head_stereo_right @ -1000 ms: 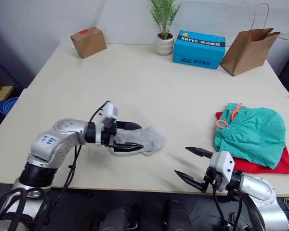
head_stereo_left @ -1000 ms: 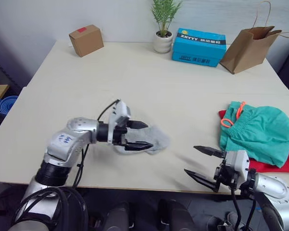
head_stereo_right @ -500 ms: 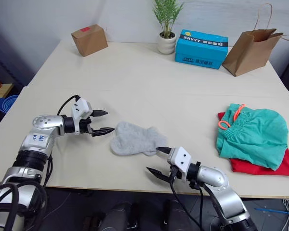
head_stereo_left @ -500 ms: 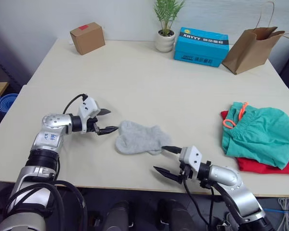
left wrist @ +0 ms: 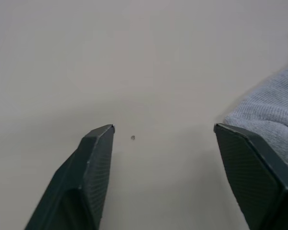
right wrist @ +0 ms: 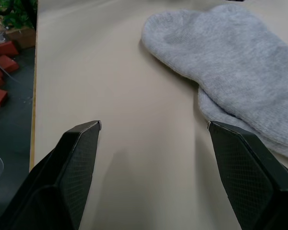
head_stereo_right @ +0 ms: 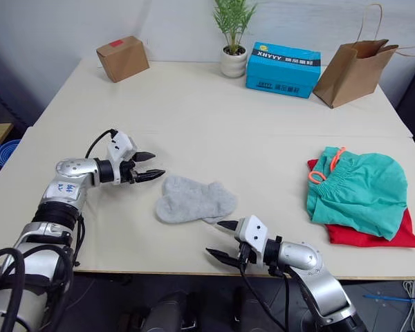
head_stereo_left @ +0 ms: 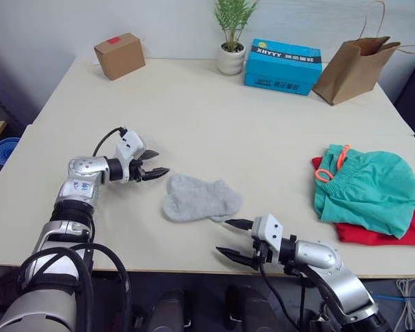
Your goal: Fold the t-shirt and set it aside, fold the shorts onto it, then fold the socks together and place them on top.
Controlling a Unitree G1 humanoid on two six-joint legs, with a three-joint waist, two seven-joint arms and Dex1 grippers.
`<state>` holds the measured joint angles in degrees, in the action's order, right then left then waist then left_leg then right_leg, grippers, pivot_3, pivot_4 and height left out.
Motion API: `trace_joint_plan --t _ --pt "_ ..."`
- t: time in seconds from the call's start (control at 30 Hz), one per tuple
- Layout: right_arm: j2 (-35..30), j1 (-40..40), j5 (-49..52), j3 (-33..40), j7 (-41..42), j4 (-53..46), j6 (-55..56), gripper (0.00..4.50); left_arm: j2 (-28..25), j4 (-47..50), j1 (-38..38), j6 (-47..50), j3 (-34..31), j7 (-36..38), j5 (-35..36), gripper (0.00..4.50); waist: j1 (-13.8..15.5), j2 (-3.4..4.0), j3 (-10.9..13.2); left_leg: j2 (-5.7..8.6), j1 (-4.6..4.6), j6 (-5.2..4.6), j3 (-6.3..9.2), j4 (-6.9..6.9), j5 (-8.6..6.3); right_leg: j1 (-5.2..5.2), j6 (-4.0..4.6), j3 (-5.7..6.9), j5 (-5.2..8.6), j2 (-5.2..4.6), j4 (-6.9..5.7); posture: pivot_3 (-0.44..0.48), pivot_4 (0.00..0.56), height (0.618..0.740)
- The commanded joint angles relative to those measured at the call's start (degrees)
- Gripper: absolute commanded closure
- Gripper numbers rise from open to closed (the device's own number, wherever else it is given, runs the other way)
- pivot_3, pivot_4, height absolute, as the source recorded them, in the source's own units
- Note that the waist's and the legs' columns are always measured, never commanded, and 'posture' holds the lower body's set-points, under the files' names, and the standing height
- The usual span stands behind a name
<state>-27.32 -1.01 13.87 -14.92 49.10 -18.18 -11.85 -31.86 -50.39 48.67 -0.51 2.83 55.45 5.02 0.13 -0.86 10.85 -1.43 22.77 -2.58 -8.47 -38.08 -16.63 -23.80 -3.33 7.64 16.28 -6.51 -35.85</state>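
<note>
The light grey socks [head_stereo_left: 199, 198] lie overlapped on the table's front middle; they also show in the right wrist view [right wrist: 230, 86]. My left gripper [head_stereo_left: 158, 162] is open just to their left, at table height, holding nothing. My right gripper [head_stereo_left: 230, 238] is open near the front edge, just in front of the socks' right end, also holding nothing. At the right, the teal-green shorts [head_stereo_left: 365, 187] with an orange drawstring lie folded on the red t-shirt [head_stereo_left: 394, 235], which peeks out beneath them.
Along the back edge stand a small cardboard box [head_stereo_left: 119, 55], a potted plant [head_stereo_left: 232, 34], a blue carton [head_stereo_left: 282, 66] and a brown paper bag [head_stereo_left: 353, 59]. The cream table [head_stereo_left: 214, 117] is bare between them and the clothes.
My left gripper pulled back from above the socks to their left. My right gripper swung left from the front right to just in front of the socks.
</note>
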Motion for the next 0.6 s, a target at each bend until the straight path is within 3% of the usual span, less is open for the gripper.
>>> trace_joint_plan --t 0.03,0.23,0.3,0.6 --pt "0.0 -1.5 -0.4 -0.8 0.3 -0.1 -0.4 1.49 0.4 -1.8 2.6 -1.6 0.3 -1.8 -2.1 2.52 -0.1 -0.06 0.0 0.00 0.00 0.00 0.00 -0.01 0.00 0.00 0.00 0.00 0.00 0.00 0.00 0.000 0.150 0.740" --pt "0.1 -4.8 -1.7 -1.4 0.6 3.1 -1.1 3.61 2.3 -3.8 2.9 -1.5 1.9 1.7 -3.7 4.46 -0.2 -0.12 0.0 0.00 0.00 0.00 0.00 -0.02 0.00 0.00 0.00 0.01 0.00 0.00 -0.02 0.000 0.150 0.740" --pt "0.3 -5.8 -2.1 -1.2 0.3 4.0 -1.1 4.32 2.3 -2.6 2.0 -1.1 2.2 3.6 -3.6 4.50 -0.2 -0.12 0.0 0.00 -0.01 0.00 0.00 -0.02 0.00 0.00 0.00 0.00 0.00 0.00 -0.04 0.000 0.150 0.740" --pt "-1.7 -7.1 -1.9 2.4 0.4 5.6 -1.1 4.47 -0.4 12.3 -7.2 6.8 1.2 7.1 -0.8 4.50 -0.4 -0.12 0.0 -0.02 -0.04 0.02 0.00 -0.01 0.01 0.01 0.00 -0.03 0.00 0.00 -0.07 0.000 0.150 0.740"
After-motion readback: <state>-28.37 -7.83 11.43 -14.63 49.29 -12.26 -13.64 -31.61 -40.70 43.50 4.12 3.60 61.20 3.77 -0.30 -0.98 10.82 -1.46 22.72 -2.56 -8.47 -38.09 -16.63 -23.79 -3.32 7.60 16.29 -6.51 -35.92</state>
